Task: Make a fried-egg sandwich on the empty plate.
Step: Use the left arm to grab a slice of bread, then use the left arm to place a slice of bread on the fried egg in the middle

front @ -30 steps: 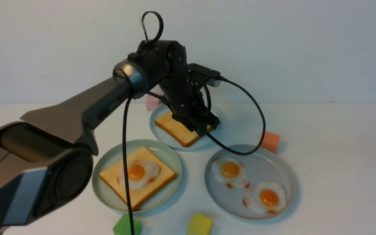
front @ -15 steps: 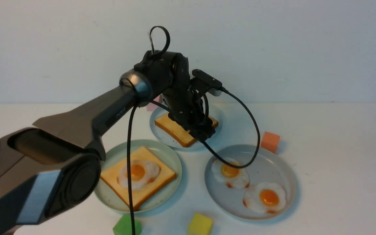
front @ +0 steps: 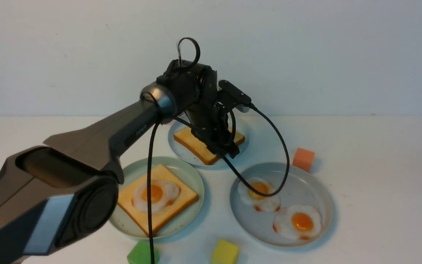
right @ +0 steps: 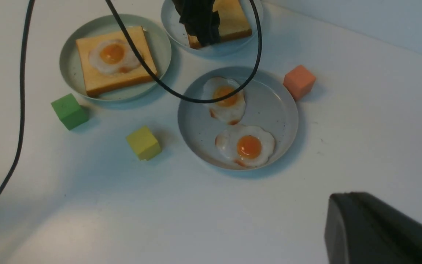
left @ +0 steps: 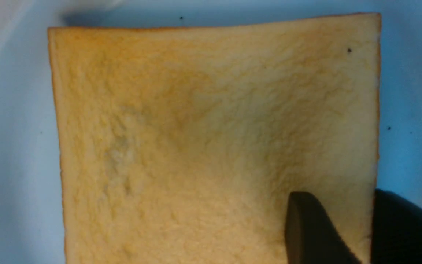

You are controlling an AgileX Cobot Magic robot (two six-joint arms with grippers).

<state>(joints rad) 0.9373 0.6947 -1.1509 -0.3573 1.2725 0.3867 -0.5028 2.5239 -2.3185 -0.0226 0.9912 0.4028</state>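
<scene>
One toast slice [front: 176, 205] topped with a fried egg [front: 155, 194] sits on the mint plate [front: 193, 176], while the left claw [front: 231, 151] straddles an edge of the second slice [front: 192, 141] on the blue plate [front: 179, 154], grip unclear; right claw [right: 379, 227] pressed together.

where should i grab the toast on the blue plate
Probably by one crust edge, coming from above at a slant. The toast lies flat on the light blue plate, so only its thick side offers opposing faces: one finger on top, one outside the edge. The left claw straddles that edge.
</scene>
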